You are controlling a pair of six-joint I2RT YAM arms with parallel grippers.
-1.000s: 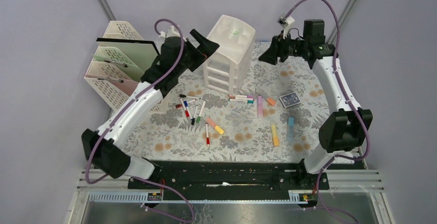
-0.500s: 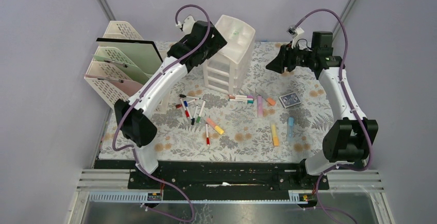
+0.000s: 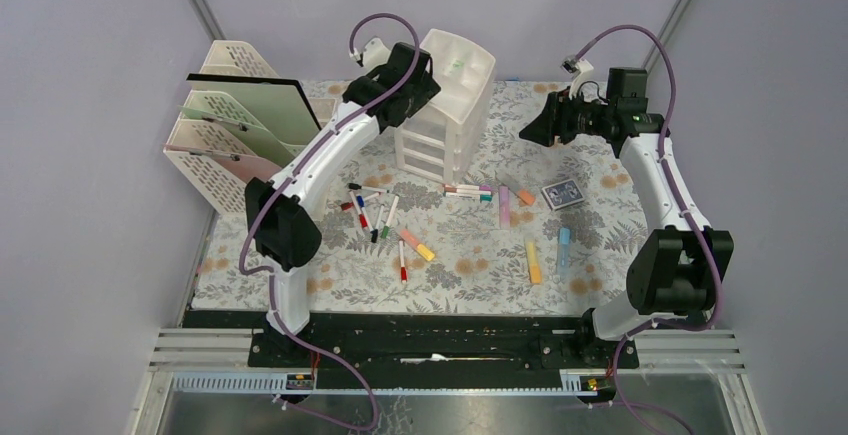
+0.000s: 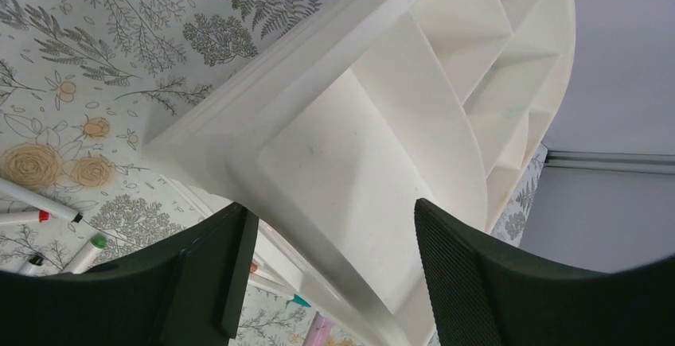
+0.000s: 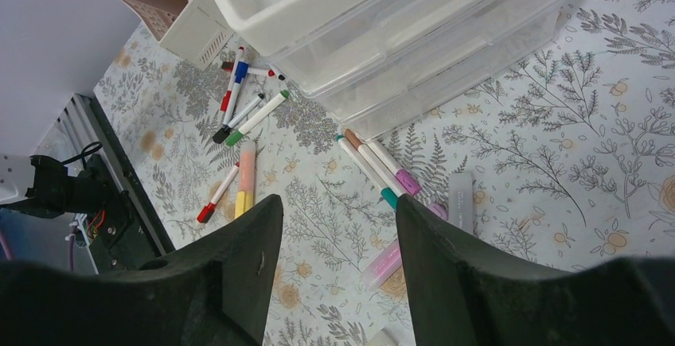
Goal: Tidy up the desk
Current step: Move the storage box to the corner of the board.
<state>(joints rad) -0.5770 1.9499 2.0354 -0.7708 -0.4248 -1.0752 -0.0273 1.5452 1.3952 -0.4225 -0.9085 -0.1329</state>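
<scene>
- Tabletop (image 3: 470, 280) lies below both sets of jaws; neither touches it.
- Left jaws: wide apart and holding nothing, poised at the top left edge of the drawer unit (image 3: 445, 115), which stands at the tabletop's far middle. In the wrist view the drawer unit's top shows between the fingers (image 4: 477, 282). Whether they touch it, cannot tell.
- Right jaws: partly open and empty, held high over the far right of the tabletop and facing the drawer unit. Cloth shows through the gap.
- Edges: file rack (image 3: 215, 145) stands on the far left edge, with the drawer unit near it to the right.
- Markers (image 3: 375, 210) cluster left of centre. Highlighters (image 3: 532, 260) and card box (image 3: 563, 193) lie right of centre.
- Open room: bare cloth along the near edge and in the far right corner.
- Since a second ago: left jaws have come down a little and turned at the drawer unit. Right jaws have shifted only slightly. Loose items unmoved.
</scene>
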